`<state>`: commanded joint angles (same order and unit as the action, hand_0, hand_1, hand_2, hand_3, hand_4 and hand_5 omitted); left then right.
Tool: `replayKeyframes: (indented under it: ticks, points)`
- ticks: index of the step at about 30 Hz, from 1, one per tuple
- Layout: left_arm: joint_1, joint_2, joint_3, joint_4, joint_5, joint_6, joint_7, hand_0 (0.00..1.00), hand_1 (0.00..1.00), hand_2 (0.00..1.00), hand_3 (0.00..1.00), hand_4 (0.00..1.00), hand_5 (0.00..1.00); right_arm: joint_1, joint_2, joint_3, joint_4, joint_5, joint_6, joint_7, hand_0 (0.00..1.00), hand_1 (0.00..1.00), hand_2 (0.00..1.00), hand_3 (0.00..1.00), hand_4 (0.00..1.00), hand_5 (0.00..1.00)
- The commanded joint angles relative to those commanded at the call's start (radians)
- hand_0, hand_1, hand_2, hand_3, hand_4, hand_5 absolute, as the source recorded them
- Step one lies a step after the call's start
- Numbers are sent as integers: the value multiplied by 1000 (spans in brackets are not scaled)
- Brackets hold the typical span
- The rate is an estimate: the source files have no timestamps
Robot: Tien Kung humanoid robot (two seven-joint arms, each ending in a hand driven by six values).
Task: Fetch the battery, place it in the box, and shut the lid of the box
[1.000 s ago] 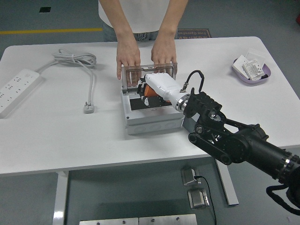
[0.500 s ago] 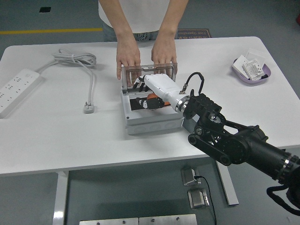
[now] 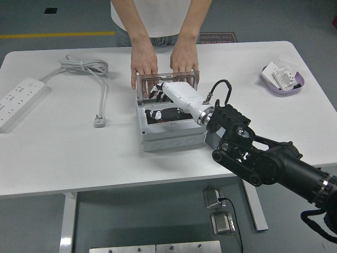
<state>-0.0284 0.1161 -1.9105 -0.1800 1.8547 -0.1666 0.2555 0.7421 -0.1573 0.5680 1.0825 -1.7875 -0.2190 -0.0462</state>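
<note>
Now, my right hand (image 3: 156, 94) inside the grey box (image 3: 171, 138) against its upright clear lid (image 3: 167, 80), fingers' grasp cannot be told (partly hidden), a person's hands (image 3: 144, 64) steadying the lid, on the desk (image 3: 63, 153).

Right robot hand (image 3: 157, 94) against upright lid (image 3: 167, 80) of open box (image 3: 171, 134)

Box (image 3: 171, 134) mid-desk; upright lid (image 3: 167, 84) and person's hands (image 3: 163, 66) block its far side. Left, near sides open.
</note>
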Motion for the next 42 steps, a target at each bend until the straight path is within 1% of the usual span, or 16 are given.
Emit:
replayKeyframes:
  ticks: [3, 6, 9, 11, 14, 19, 23, 25, 26, 31, 36, 37, 38, 42]
  points:
    - [2, -1, -2, 0, -2, 0, 0, 683, 681, 664, 770, 747, 417, -5, -27, 22, 58, 30, 25, -24, 415, 500, 538, 629, 794, 455]
    - [6, -4, -4, 0, -3, 1, 1, 683, 681, 664, 770, 747, 417, 5, -51, 57, 109, 28, 52, -49, 415, 500, 538, 629, 794, 455]
    - [9, -5, -3, 0, -5, 1, 4, 682, 680, 663, 770, 746, 417, 30, -68, 101, 135, 17, 76, -69, 397, 492, 535, 632, 802, 462]
    - [10, -4, -4, 0, -4, 1, 6, 682, 680, 663, 770, 746, 417, 55, -75, 133, 133, 8, 88, -77, 397, 492, 535, 632, 802, 462]
    - [9, -2, -8, 0, -2, 1, 7, 683, 681, 663, 770, 744, 416, 93, -77, 168, 99, -1, 96, -78, 386, 482, 537, 640, 806, 472]
    - [8, 1, -9, 0, 0, 1, 10, 683, 681, 663, 770, 744, 416, 145, -56, 195, 2, -3, 95, -66, 386, 482, 537, 640, 806, 472]
    - [8, 4, -6, 0, -1, 1, 13, 682, 680, 663, 769, 743, 415, 164, -24, 202, -82, 6, 80, -50, 387, 487, 548, 647, 807, 476]
    - [7, 5, -5, 0, 0, 1, 14, 682, 680, 663, 769, 743, 415, 166, -6, 203, -122, 12, 70, -40, 387, 487, 548, 647, 807, 476]
    - [6, 6, -5, 0, 0, 1, 14, 682, 679, 663, 769, 742, 416, 167, 2, 203, -140, 15, 64, -35, 404, 488, 547, 646, 807, 481]
    - [1, 7, -1, 0, 4, 0, 14, 682, 679, 663, 769, 742, 416, 160, 46, 202, -241, 34, 32, -5, 404, 488, 547, 646, 807, 481]
    - [-3, 6, 3, 0, 6, -1, 12, 682, 679, 663, 769, 743, 420, 153, 69, 194, -286, 47, 14, 12, 414, 491, 556, 648, 805, 479]
    - [-4, 7, 4, 0, 6, -1, 11, 682, 679, 663, 769, 743, 420, 151, 72, 189, -288, 50, 11, 14, 414, 491, 556, 648, 805, 479]
    - [-4, 7, 4, 0, 6, -1, 11, 682, 679, 663, 769, 743, 420, 150, 73, 185, -288, 53, 9, 15, 435, 500, 556, 649, 802, 488]
    - [-5, 6, 3, 0, 7, 0, 11, 682, 679, 663, 769, 743, 420, 137, 76, 162, -276, 63, 2, 18, 435, 500, 556, 649, 802, 488]
